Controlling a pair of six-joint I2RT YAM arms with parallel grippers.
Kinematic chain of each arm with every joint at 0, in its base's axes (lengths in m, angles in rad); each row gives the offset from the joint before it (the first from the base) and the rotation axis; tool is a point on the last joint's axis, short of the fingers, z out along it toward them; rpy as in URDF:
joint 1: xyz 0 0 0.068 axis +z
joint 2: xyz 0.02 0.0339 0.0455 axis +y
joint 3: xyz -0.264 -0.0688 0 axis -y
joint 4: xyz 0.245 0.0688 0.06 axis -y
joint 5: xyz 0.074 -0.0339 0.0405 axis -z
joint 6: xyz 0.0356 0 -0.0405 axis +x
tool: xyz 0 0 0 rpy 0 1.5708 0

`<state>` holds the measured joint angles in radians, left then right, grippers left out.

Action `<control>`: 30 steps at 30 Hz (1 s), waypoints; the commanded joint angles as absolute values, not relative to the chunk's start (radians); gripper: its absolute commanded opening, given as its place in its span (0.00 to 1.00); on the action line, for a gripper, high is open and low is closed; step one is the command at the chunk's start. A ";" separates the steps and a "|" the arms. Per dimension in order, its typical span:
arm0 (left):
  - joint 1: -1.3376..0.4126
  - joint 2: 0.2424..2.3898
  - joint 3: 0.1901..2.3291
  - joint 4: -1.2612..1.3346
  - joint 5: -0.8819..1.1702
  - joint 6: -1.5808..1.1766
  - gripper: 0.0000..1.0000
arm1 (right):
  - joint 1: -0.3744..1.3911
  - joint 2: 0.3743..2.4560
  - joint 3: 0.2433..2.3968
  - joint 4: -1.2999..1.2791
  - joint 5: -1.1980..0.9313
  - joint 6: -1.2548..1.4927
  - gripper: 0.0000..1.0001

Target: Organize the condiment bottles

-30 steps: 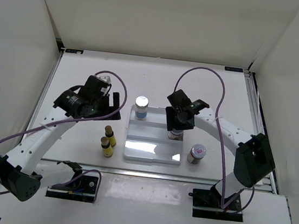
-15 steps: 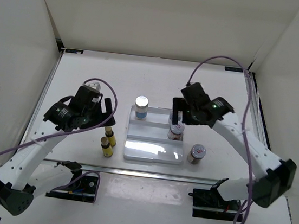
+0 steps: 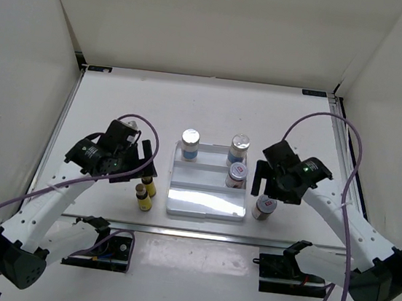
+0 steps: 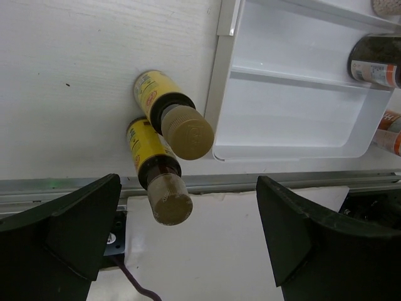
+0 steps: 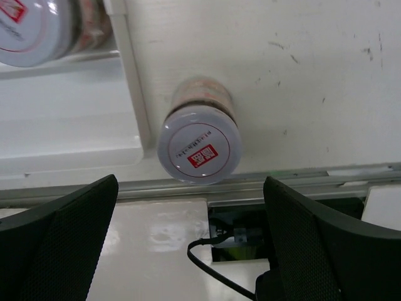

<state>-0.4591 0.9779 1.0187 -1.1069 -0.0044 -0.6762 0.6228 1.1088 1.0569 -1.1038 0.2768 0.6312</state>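
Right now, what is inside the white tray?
The tray holds two tall blue-banded jars on its back step, one short red-white jar on the middle step; front step bare. Nothing covers it.

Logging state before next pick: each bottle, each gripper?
Left tall jar: upright, tray's back step.
Right tall jar: upright, back step.
Tray short jar: upright, middle step.
Loose short jar: upright, right of tray.
Rear yellow bottle: upright, left of tray.
Front yellow bottle: same.
Left gripper: open.
Right gripper: open.
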 commanded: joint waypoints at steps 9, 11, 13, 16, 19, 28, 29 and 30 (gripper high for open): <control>-0.454 0.980 1.095 -1.103 -0.080 -0.583 1.00 | 0.565 1.192 0.908 -0.996 0.238 0.692 0.94; -0.454 0.980 1.085 -1.103 -0.080 -0.583 1.00 | 0.552 1.204 0.896 -0.963 0.201 0.681 0.86; -0.454 0.991 1.085 -1.103 -0.089 -0.583 1.00 | 0.552 1.213 0.870 -0.954 0.201 0.672 0.73; -0.454 1.002 1.085 -1.103 -0.110 -0.561 1.00 | 0.543 1.213 0.870 -0.945 0.192 0.672 0.49; -0.454 1.002 1.094 -1.103 -0.110 -0.551 1.00 | 0.564 1.149 0.897 -1.003 0.201 0.672 0.30; -0.454 0.911 1.103 -1.103 -0.141 -0.541 1.00 | 0.866 1.074 1.321 -1.108 0.399 0.661 0.04; -0.454 0.911 1.103 -1.103 -0.165 -0.541 1.00 | 0.906 1.127 1.365 -1.108 0.441 0.661 0.03; -0.454 0.899 1.103 -1.103 -0.166 -0.541 1.00 | 0.943 1.159 1.406 -1.108 0.458 0.651 0.03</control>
